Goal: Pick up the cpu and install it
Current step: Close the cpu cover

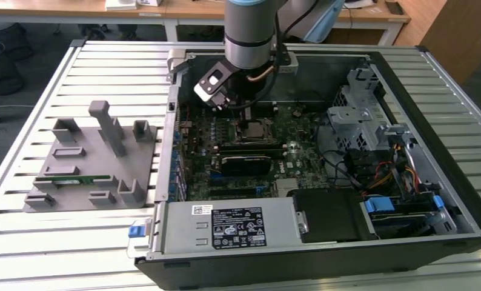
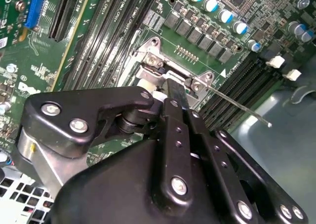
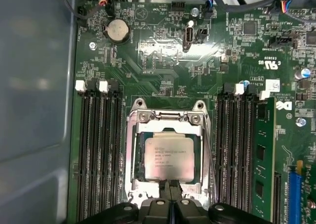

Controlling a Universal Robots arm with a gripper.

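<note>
The cpu point(image 3: 168, 157), a square chip with a silvery top, lies flat in the motherboard socket point(image 3: 132, 150) between the banks of memory slots. My gripper point(image 3: 170, 188) hangs just over the socket's edge, fingers pressed together, shut with nothing between them. In the second wrist view the black fingers point(image 2: 174, 93) point down at the socket frame point(image 2: 153, 61), and the thin socket lever point(image 2: 237, 103) sticks out to one side. In the exterior view the gripper point(image 1: 245, 115) is inside the open computer case, right above the socket point(image 1: 252, 129).
A green memory stick point(image 3: 261, 160) sits in a slot beside the socket. In the exterior view a black block point(image 1: 245, 162) lies on the board, with the drive cage point(image 1: 361, 121) and power supply point(image 1: 224, 227) around it. A grey fixture point(image 1: 87, 163) stands outside the case.
</note>
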